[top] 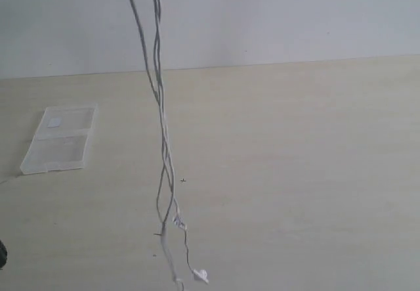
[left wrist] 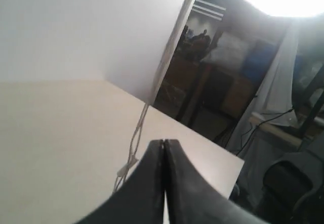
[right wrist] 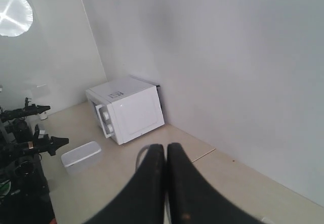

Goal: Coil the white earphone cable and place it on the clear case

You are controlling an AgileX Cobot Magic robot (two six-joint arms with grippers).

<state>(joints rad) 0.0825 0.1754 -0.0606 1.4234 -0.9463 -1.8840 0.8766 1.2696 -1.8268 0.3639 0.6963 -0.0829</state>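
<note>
The white earphone cable (top: pixel 164 143) hung in the air as several thin strands. They ran from above the top edge of the exterior view down the middle of the scene, slightly left of centre. The strands twisted loosely about one another on the way down. A tiny inline piece (top: pixel 178 223) sat low on one strand, and a small earbud (top: pixel 201 276) dangled at the near end, close above the tabletop (top: pixel 295 173). What held the cable up lay out of sight above the frame.

The clear case (top: pixel 60 140) lay flat on the tabletop well to the left of the cable and apart from it. A whitish label patch (top: pixel 54 122) showed on its far half.

In the left wrist view the left pincer (left wrist: pixel 163 143) had its fingers pressed together. The cable (left wrist: pixel 144 115) passed just beside them rather than between them, with pale tabletop below.

In the right wrist view the right pincer (right wrist: pixel 166 147) was likewise closed. A thin pale curve showed beside one finger, but I could not tell whether it was the cable. That view looked out on a white box (right wrist: pixel 126 110) with a door and on a clear tub (right wrist: pixel 81 157). Both stood on a pale surface by a white wall (top: pixel 295 15).
</note>
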